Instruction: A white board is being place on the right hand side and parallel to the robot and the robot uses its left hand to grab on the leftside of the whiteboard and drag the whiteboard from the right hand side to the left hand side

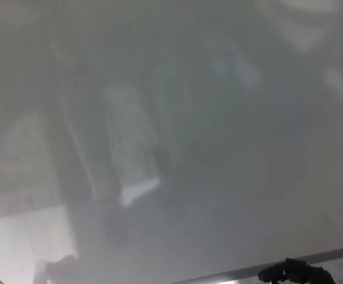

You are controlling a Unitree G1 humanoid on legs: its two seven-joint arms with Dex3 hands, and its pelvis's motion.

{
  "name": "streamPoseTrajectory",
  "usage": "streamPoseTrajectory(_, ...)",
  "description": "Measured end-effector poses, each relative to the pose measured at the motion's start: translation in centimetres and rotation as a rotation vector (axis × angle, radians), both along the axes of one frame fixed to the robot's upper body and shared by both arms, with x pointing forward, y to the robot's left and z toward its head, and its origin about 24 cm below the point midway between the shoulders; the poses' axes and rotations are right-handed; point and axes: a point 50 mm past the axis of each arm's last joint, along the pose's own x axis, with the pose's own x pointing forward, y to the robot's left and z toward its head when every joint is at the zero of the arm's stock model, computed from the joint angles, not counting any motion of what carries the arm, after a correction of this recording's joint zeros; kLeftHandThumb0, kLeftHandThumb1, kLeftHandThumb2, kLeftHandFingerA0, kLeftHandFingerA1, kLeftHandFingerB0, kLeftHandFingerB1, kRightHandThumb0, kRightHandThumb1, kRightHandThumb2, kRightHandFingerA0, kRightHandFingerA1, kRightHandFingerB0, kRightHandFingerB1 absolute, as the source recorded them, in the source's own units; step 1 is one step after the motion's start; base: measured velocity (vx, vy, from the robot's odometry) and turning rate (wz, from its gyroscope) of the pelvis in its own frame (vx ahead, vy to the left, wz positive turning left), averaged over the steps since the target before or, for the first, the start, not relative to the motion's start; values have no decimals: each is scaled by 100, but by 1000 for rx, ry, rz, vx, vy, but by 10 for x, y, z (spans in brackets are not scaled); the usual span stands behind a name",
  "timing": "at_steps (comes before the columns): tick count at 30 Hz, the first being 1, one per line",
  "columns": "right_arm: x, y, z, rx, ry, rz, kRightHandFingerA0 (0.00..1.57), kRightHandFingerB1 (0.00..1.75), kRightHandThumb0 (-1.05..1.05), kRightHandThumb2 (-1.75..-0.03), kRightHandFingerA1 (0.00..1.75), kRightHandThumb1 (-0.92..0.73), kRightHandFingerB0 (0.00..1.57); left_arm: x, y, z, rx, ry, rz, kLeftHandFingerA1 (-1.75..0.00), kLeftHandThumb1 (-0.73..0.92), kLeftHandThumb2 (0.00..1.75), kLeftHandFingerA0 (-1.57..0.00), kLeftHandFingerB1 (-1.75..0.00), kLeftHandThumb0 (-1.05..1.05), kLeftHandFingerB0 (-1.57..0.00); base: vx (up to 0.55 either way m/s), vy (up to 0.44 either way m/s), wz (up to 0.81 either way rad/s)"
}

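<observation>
Glossy grey whiteboard point(219, 148) filling view, faint reflections, right hand point(295, 273) state unclear

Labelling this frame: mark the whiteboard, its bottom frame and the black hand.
whiteboard point(219, 148), head view, middle of its glossy grey face.
bottom frame point(337, 254), head view, the metal strip along the lower right edge.
right hand point(295, 273), head view, middle of the black hand at the bottom edge.

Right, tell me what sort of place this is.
Probably an indoor room, though little shows. A glossy white whiteboard surface fills nearly the whole head view, carrying faint, blurred reflections. Its grey metal frame edge runs along the bottom right, where a black robot hand sits just below it.
</observation>
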Motion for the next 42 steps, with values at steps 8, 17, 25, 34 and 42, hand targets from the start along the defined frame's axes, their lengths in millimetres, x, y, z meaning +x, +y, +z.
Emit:
streamPoseTrajectory(8, -1, 0, -1, 0, 4, 0, 105, 77, -44, -75, 91, -66, 80, -11, -3, -32, -79, -93, 45, -45, 92, 67, -35, 0, -89, 0, 0, 0, 0)
streamPoseTrajectory(17, -5, 1, -3, 2, 19, 1, 103, 81, -39, -78, 88, -65, 69, -25, -23, -74, -258, -248, 113, -10, 78, 110, 0, -12, -91, 0, 0, 0, 0)
streamPoseTrajectory(25, -9, 6, -6, 15, 32, 1, 103, 84, -39, -79, 90, -63, 74, -63, -47, -139, -353, -174, 213, -16, 72, 106, 0, -11, -85, 0, 0, 0, 0)
streamPoseTrajectory(34, -12, 6, -8, 16, 43, -4, 106, 81, -38, -79, 90, -62, 79, -148, -92, -235, -403, 133, 414, -40, 58, 89, -4, -34, -70, -7, 0, 0, 0)
streamPoseTrajectory(42, -13, 6, -9, 16, 49, -4, 107, 79, -37, -78, 90, -62, 79, -182, -108, -260, -252, 324, 408, -41, 59, 87, -11, -41, -69, -19, -1, -1, 2)
